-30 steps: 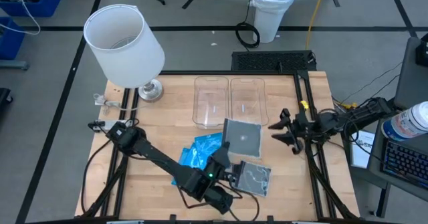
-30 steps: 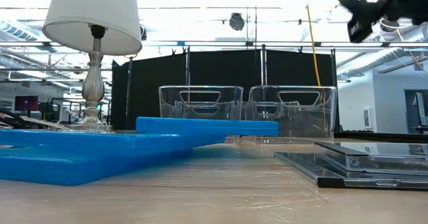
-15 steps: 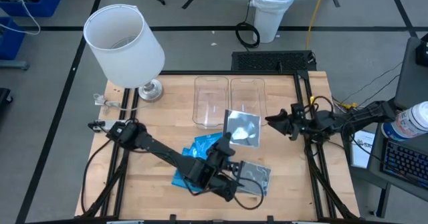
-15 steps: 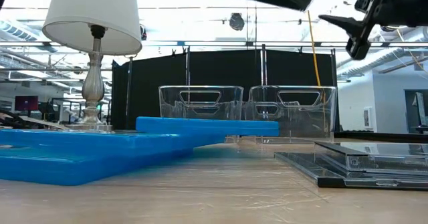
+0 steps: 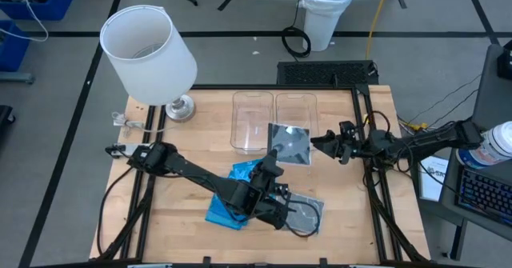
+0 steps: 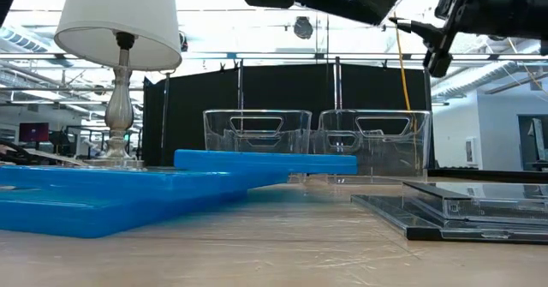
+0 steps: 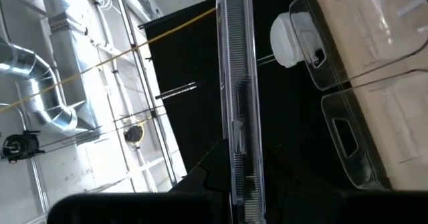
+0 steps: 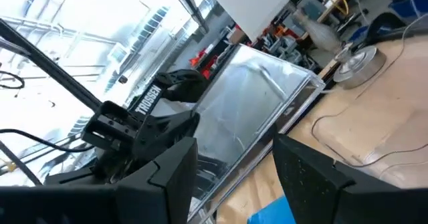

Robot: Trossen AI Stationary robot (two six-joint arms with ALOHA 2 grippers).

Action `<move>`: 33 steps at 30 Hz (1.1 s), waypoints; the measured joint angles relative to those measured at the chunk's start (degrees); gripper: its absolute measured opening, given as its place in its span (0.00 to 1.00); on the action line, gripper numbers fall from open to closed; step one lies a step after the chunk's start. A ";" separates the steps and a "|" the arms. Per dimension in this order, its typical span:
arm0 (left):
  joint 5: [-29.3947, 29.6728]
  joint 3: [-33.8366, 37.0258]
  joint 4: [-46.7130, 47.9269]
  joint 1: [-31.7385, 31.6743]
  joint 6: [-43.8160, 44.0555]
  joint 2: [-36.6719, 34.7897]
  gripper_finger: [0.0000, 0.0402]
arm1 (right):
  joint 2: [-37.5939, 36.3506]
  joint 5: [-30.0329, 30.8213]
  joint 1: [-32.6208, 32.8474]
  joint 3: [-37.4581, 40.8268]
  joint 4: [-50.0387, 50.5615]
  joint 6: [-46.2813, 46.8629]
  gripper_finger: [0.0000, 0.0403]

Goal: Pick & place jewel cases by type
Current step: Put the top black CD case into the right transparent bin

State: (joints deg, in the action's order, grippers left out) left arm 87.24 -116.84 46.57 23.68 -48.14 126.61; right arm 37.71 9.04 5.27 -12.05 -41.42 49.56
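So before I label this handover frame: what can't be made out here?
- High view: whether the right gripper touches the lifted grey jewel case; too small.
- High view: the left gripper fingers, hidden under that case.
- Low view: inside both clear bins, screened by the blue jewel cases.

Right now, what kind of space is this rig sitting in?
Most likely a robotics lab or workshop. The wooden table stands on a taped floor, exposed ducting runs overhead, and a keyboard sits at a workstation beside it. The left gripper holds a dark jewel case up.
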 joint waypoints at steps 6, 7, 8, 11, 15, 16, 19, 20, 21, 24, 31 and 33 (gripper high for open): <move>-0.07 0.04 0.14 -0.31 -0.25 0.02 0.10 | 4.60 -1.83 -2.23 0.00 -1.34 3.37 0.46; -0.12 0.04 0.16 -0.31 -0.27 0.02 0.10 | 5.31 -2.53 -2.58 0.00 -1.75 3.73 0.46; -0.13 0.04 0.22 -0.28 -0.31 0.02 0.10 | 5.99 -3.33 -2.94 0.00 -2.35 4.05 0.46; 0.05 0.07 0.24 -0.22 -0.42 0.02 0.11 | 7.50 -4.24 -3.48 0.00 -4.19 4.61 0.46; 0.17 0.06 0.34 -0.26 -0.43 0.02 0.11 | 7.15 -4.37 -4.37 0.00 -5.37 2.11 0.46; 0.26 0.05 0.34 -0.26 -0.22 0.02 0.11 | 6.73 -4.55 -4.75 0.00 -6.14 1.67 0.46; 0.35 0.05 0.55 -0.28 0.77 0.02 0.10 | 5.08 -5.02 -5.64 0.00 -8.27 0.49 0.46; 0.35 0.06 0.80 -0.30 0.99 0.02 0.10 | 4.32 -5.77 -5.86 0.00 -8.14 0.51 0.46; 0.36 0.04 1.01 -0.31 1.32 0.02 0.10 | 3.60 -6.81 -6.22 0.00 -7.89 0.49 0.46; 0.65 0.04 1.41 -0.43 2.21 0.04 0.10 | 1.72 -10.04 -7.21 0.00 -6.12 1.07 0.47; 0.88 0.04 1.59 -0.57 2.19 0.09 0.10 | 0.24 -10.70 -7.88 0.00 3.02 2.18 0.46; 0.88 0.04 1.61 -0.59 2.19 0.09 0.10 | 0.26 -9.55 -7.90 0.00 3.98 1.69 0.46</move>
State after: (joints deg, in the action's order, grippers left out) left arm 88.12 -116.79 48.18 23.09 -45.95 126.69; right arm 37.98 -0.51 -2.63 -12.05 -37.45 51.24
